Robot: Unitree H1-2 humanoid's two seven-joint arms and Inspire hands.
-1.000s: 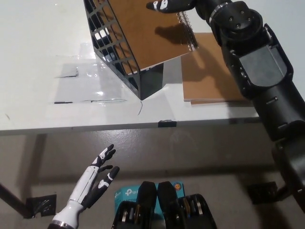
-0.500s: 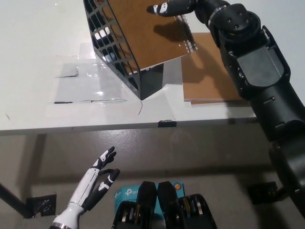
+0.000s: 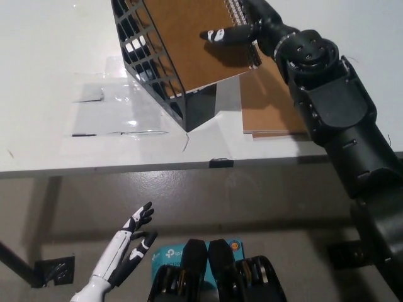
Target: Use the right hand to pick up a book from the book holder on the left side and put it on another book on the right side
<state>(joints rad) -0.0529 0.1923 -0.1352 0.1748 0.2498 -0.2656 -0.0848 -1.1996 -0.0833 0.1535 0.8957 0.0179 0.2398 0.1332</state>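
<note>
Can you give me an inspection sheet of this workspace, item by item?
Surface: white table, with a clear plastic sheet lying flat on it.
Job's things: brown spiral-bound book leaning in the black wire book holder; flat brown book lies on the table to its right.
Clutter: blue box on the floor.
Hands: black right hand at the leaning book's spiral edge, fingers on its cover, grip unclear; white left hand open, resting below the table edge.
Cables: nothing seen.
Surroundings: grey floor, black table leg.
</note>
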